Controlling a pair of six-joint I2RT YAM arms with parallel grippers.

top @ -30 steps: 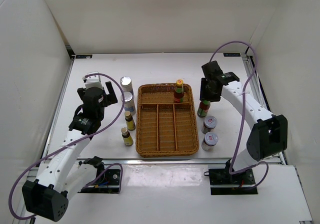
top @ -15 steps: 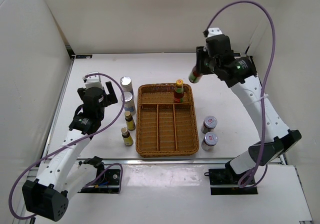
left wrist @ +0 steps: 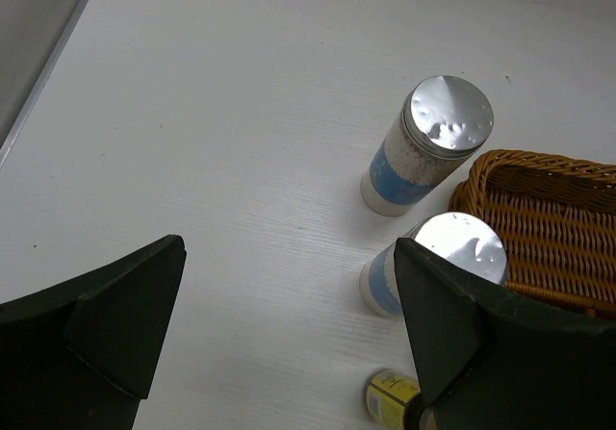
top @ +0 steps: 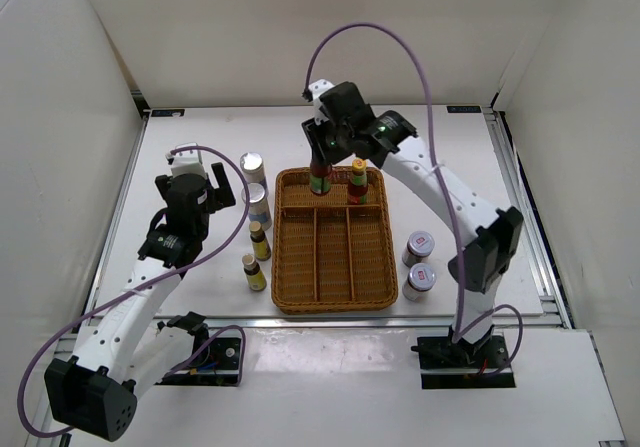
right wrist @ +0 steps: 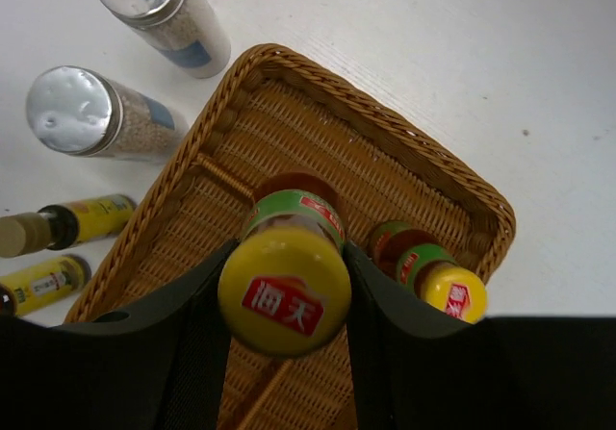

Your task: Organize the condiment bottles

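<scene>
The right claw (top: 322, 155) pinches a yellow-capped bottle (right wrist: 285, 290) upright above the far compartment of the wicker tray (top: 282, 267), just left of its twin (top: 358, 181)

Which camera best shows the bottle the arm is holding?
Right wrist: the bottle fills the middle, cap and label clear. The top view shows it small, at the tray's far end. Left wrist misses it.

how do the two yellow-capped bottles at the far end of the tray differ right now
The gripped bottle is clamped between the fingers of the right gripper; the free bottle stands untouched. The gripped bottle sits left of the free bottle in the far compartment of the wicker tray, and I cannot tell whether its base touches down; the free bottle rests on the tray floor. Both are upright, dark, yellow-capped.
</scene>
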